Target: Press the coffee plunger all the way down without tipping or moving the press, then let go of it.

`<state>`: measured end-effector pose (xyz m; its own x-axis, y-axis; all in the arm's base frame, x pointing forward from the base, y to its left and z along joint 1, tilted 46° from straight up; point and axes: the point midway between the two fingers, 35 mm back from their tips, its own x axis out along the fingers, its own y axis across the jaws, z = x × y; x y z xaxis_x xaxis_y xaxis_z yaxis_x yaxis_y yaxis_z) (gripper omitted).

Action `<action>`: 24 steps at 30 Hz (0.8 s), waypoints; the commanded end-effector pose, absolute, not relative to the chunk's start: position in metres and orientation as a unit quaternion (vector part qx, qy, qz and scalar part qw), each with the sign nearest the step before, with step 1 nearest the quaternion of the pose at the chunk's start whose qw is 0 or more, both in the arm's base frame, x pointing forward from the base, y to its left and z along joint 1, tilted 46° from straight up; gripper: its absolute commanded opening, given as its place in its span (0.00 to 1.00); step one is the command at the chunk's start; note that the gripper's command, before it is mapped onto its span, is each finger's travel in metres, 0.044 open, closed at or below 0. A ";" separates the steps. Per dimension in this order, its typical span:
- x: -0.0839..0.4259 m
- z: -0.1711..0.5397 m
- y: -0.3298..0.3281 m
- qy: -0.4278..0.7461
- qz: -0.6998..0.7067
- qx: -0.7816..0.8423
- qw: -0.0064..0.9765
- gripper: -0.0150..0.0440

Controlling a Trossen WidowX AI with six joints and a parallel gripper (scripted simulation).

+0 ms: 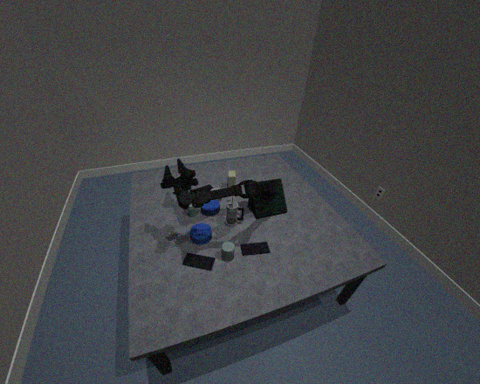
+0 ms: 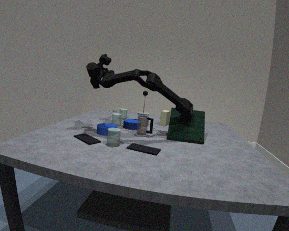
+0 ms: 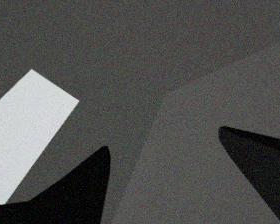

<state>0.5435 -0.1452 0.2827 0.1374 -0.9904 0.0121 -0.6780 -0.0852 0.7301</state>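
Near the middle of the grey table [image 2: 200, 173] stands a glass French press [image 2: 143, 125] with a black side handle, just left of the arm's green base plate [image 2: 187, 126]. Its thin plunger rod rises straight up to a small black knob [image 2: 145, 93], fully raised.

High above and to the left of the press, well apart from it, hangs the black gripper [image 2: 95, 76], its jaws spread wide and holding nothing. The wrist view shows two dark fingertips, a pale white patch and a grey angled surface.

The press looks light, top-heavy and fragile, with smooth glass walls; a sideways push on the tall rod would likely tip or slide it. The knob seems the sensible contact point, pressed straight down along the rod.

Two blue round tubs [image 2: 106, 128], pale cylinders [image 2: 113, 136] and a cream block [image 2: 164, 117] crowd the press on the left, near and far sides. Two black flat slabs [image 2: 143, 148] lie nearer. Open room lies above the knob.
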 end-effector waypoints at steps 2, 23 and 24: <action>0.544 0.282 -0.149 -0.596 -0.266 0.688 0.317 1.00; 0.437 0.159 -0.289 0.162 -0.503 0.400 0.749 1.00; 0.428 0.154 -0.288 0.192 -0.493 0.392 0.752 1.00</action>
